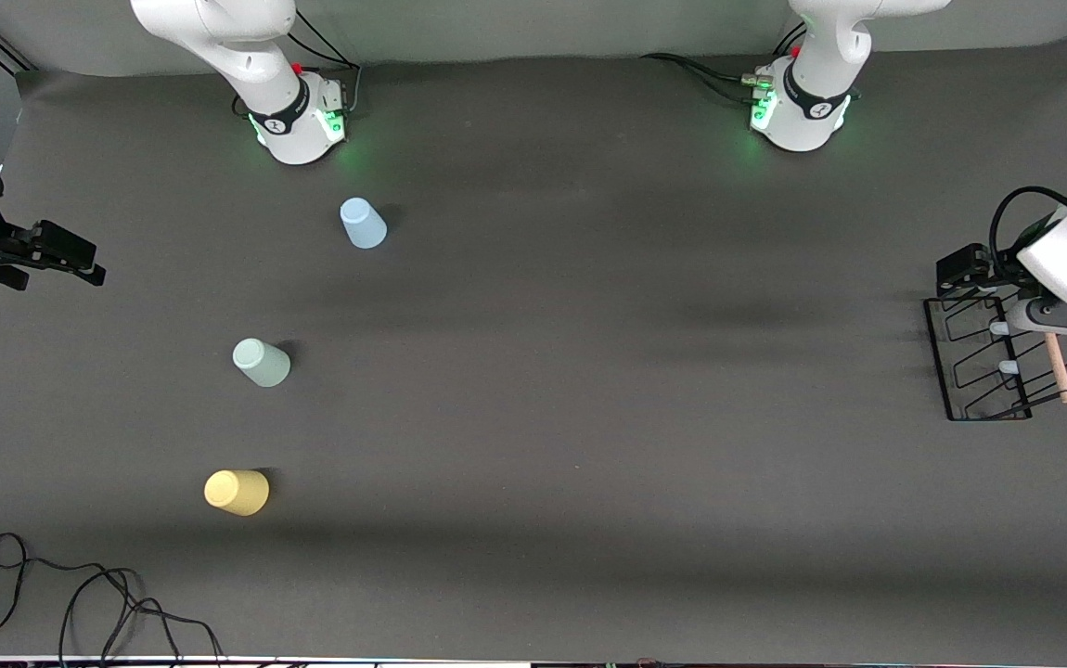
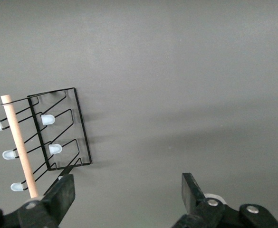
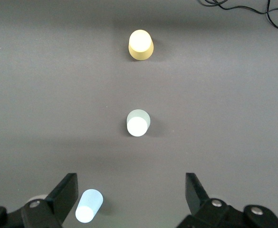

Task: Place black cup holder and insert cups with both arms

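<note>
The black cup holder [image 1: 983, 366] stands at the left arm's end of the table, its wooden rod handle [image 1: 1059, 367] on top. It also shows in the left wrist view [image 2: 58, 128]. My left gripper [image 1: 960, 276] hangs open and empty over the rack's edge nearest the robot bases [image 2: 128, 183]. Three cups stand in a row toward the right arm's end: light blue [image 1: 363, 223], pale green [image 1: 262, 362], yellow [image 1: 237, 492]. My right gripper [image 1: 79, 255] is open and empty, up in the air at that table end [image 3: 131, 183]. Its view shows the blue [image 3: 89, 205], green [image 3: 138, 122] and yellow [image 3: 140, 44] cups.
Loose black cables [image 1: 79, 594] lie at the table's front edge near the right arm's end, also in the right wrist view [image 3: 243, 7]. The two arm bases [image 1: 297, 116] [image 1: 803, 111] stand along the table's back edge.
</note>
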Robot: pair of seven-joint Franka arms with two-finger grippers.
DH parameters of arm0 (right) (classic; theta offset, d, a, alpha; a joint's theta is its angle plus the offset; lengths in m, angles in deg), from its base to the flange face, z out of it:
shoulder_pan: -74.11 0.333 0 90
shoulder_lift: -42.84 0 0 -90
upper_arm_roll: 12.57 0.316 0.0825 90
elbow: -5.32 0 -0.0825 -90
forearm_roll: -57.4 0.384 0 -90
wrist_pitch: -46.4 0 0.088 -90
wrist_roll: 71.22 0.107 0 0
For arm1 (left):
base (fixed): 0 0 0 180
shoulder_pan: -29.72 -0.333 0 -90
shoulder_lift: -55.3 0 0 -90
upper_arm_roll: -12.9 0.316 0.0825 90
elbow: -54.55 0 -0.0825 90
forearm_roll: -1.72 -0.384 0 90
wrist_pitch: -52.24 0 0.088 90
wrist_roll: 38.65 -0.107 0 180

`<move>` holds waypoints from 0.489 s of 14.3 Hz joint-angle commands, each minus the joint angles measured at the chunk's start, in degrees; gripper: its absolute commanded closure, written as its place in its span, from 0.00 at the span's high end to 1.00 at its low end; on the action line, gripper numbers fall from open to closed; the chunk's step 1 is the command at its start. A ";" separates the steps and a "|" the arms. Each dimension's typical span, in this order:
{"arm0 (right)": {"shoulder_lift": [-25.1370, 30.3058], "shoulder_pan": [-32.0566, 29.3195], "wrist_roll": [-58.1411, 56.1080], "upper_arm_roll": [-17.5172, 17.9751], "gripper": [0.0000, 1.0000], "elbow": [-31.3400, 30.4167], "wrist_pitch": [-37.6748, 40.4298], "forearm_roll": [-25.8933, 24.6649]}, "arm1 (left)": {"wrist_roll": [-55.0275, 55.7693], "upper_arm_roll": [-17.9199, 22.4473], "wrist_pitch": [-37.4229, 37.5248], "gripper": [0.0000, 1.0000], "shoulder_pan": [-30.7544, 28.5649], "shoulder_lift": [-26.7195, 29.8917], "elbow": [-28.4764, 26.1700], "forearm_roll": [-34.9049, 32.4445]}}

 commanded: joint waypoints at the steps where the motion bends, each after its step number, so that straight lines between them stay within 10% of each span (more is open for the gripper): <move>1: 0.68 0.22 -0.34 0.08 1.00 -0.48 0.42 -0.73 | -0.47 0.38 -0.26 1.00 -1.16 0.32 -0.33 0.27; 7: 0.50 0.13 -0.16 -0.01 1.00 -0.13 0.51 -0.56 | -7.12 0.38 -0.96 1.00 -6.07 -0.73 -0.24 -0.69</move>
